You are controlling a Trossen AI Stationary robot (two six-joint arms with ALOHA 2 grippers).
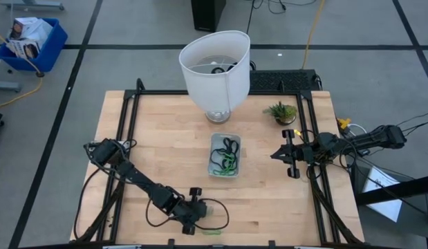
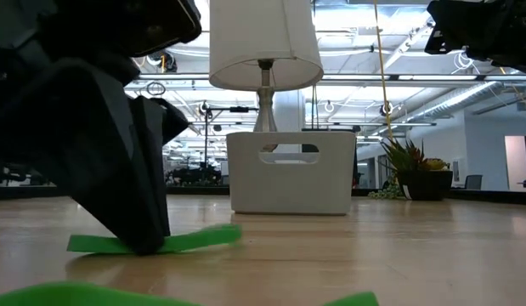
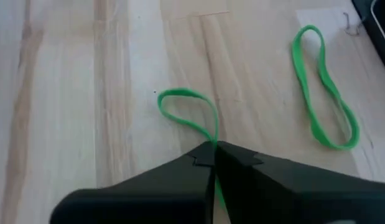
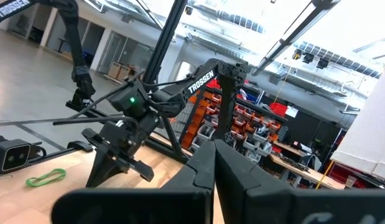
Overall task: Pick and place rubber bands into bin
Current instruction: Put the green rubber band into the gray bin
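My left gripper (image 1: 197, 224) is down at the table's near edge, shut on a light-green rubber band (image 3: 186, 109) that lies on the wood. A second green band (image 3: 323, 87) lies loose and flat beside it; one green band also shows in the high view (image 1: 212, 232). The bin (image 1: 225, 153) stands at the table's middle and holds several black and green bands. My right gripper (image 1: 277, 155) is shut and empty, hovering to the right of the bin. My left gripper pinches the green band's loop (image 3: 212, 142) across its middle between its two fingers, from above, pointing down. In the low view the fingertips (image 2: 144, 242) stand at the table top and the band (image 2: 199, 238) lies flat on the wood on either side.
A table lamp with a big white shade stands behind the bin. A small potted plant (image 1: 281, 111) sits at the far right. Black frame rails (image 1: 127, 131) run along the table's left and right sides. Bare wood lies between my left gripper and the bin.
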